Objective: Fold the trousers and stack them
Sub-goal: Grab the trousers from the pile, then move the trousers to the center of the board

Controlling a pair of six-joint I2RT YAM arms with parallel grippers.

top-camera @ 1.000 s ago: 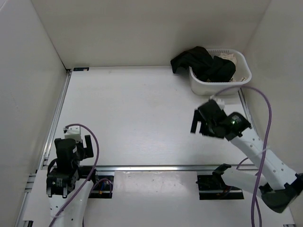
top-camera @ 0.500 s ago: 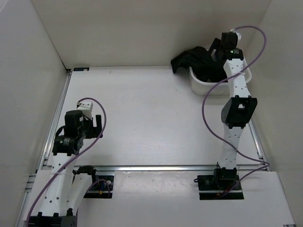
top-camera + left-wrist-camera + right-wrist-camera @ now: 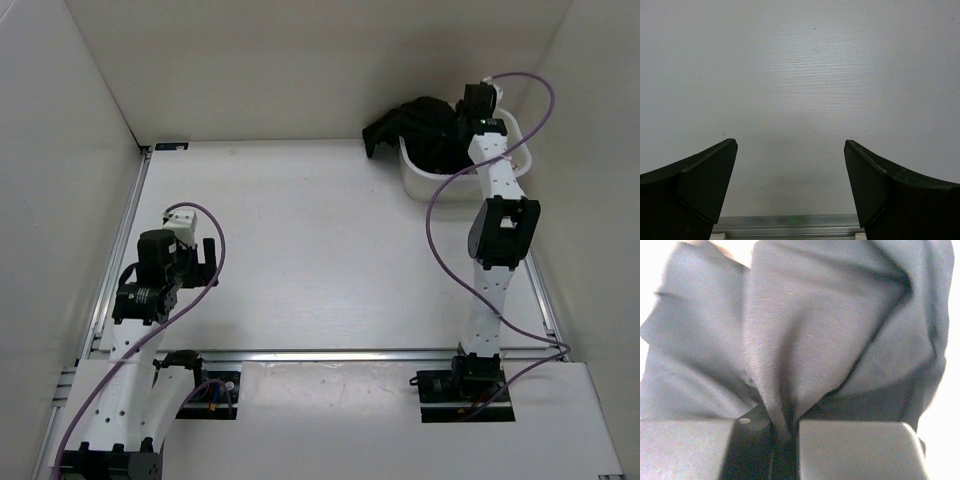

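The black trousers (image 3: 425, 128) lie bunched in the white basket (image 3: 430, 184) at the back right, with part spilling over its left rim. My right gripper (image 3: 462, 128) reaches down into the basket and is shut on a pinched fold of the trousers (image 3: 805, 345), which fill the right wrist view. My left gripper (image 3: 203, 262) hangs open above the bare table near the left front; nothing lies between its wide-apart fingers (image 3: 700, 180).
White walls enclose the table on the left, back and right. A metal rail (image 3: 790, 220) runs along the near edge, and another rail (image 3: 118, 240) runs down the left side.
My right arm swung from mid-table out to the basket and shut on the trousers. My left arm moved forward a little, still open.
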